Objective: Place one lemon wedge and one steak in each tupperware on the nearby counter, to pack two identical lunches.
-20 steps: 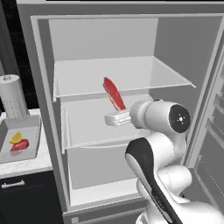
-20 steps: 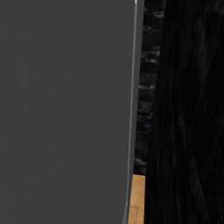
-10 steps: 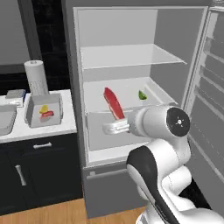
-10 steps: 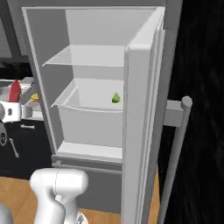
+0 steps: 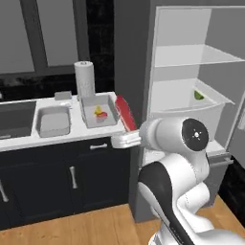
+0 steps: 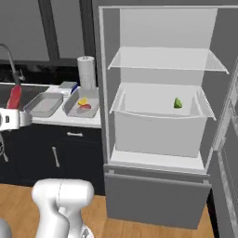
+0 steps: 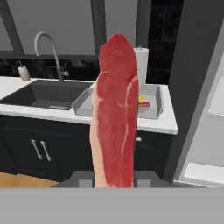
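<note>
My gripper is shut on a raw red steak that stands upright above it, in front of the counter's right end. In the hand view the steak rises from between the finger tips. Two grey tupperware trays sit on the counter. The left one is bare. The right one holds a yellow lemon wedge and a second steak. A green wedge lies on the open fridge's lower shelf.
A paper-towel roll stands behind the trays. The dark sink with its faucet lies to the left. The open fridge and its door stand to the right. Dark cabinets run under the counter.
The base has turned left, so the left base view swung from the fridge interior to the counter. The steak stays in my gripper and has come out of the fridge.
</note>
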